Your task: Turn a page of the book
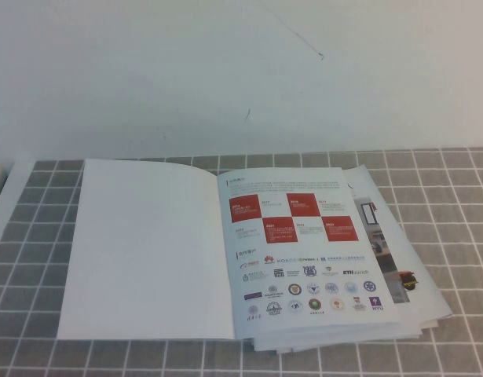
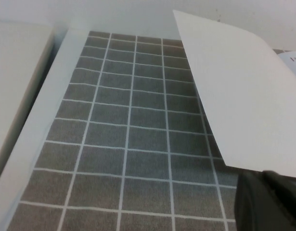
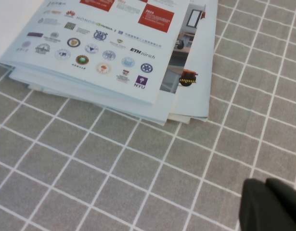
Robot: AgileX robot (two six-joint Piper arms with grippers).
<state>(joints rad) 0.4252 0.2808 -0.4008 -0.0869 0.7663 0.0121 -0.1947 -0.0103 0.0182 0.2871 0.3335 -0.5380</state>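
a plain white wall (image 1: 225, 71) rose behind the surface (image 1: 453, 236), which wore a grey cloth crossed by thin white grid lines. in the high view neither arm showed.

at the far left, the left tool (image 2: 268, 202) appeared only in its own wrist view, as a dark blurred shape at the frame's corner, hovering over bare grid cloth just beside the edge of the blank leaf; whether it was clenched or released could not be told.

the book (image 1: 225, 251) lay open near the middle of the surface. its left half was the page (image 1: 147, 251), blank white side up, raised off the cloth with its spine edge touching the printed half. in the left wrist view that blank leaf (image 2: 244, 91) filled the upper corner.

right of the spine lay the inner page (image 1: 300, 251), with red squares in a checker pattern above rows of small logos. beneath it, loose printed sheets (image 1: 398, 267) stuck out past the right and near edges, fanned a little, one carrying a partial photo.

furthest right, the right tool (image 3: 273, 204) showed only in its wrist view, a dark shape over bare cloth, near the corner of the stacked sheets and apart from them; its grip could not be told either.
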